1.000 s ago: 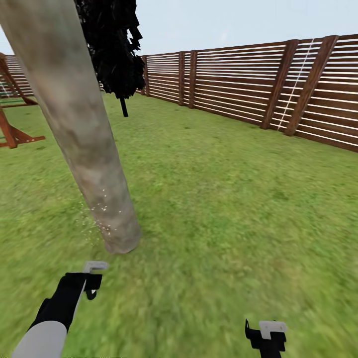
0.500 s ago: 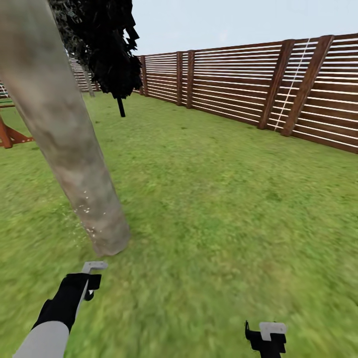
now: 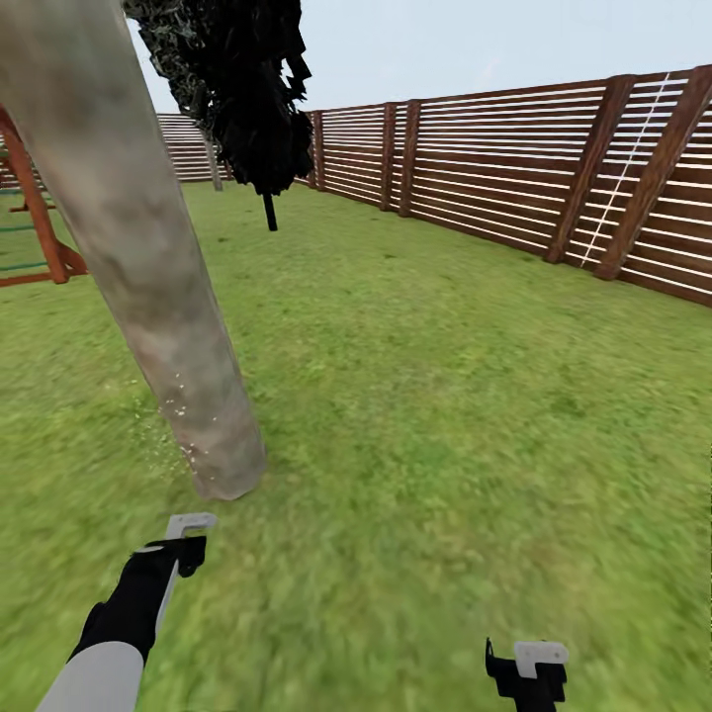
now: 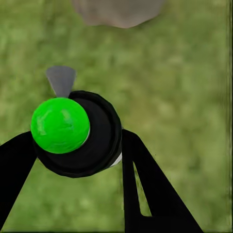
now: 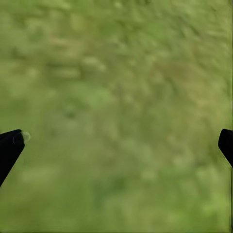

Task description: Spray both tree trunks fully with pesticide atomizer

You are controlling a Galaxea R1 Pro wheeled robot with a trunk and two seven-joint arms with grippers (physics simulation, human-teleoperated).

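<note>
A thick, pale mottled tree trunk leans across the left of the head view and meets the grass just ahead of my left arm. Whitish specks of pesticide dot its lower part and the air beside it. My left gripper is low and close to the trunk's base. It is shut on the pesticide atomizer, a black body with a bright green cap and a grey nozzle pointing at the trunk. My right gripper hangs open over bare grass, its fingertips far apart. Another pale trunk stands far back.
A brown slatted fence runs along the right and back. A black cypress-like tree on a thin dark stem stands behind the trunk. A red-brown wooden frame is at the left. Open lawn spreads to the right.
The whole view has shifted: trunk, fence and black tree sit further right than half a second ago, so the camera turned left. Both arms keep their places in the picture.
</note>
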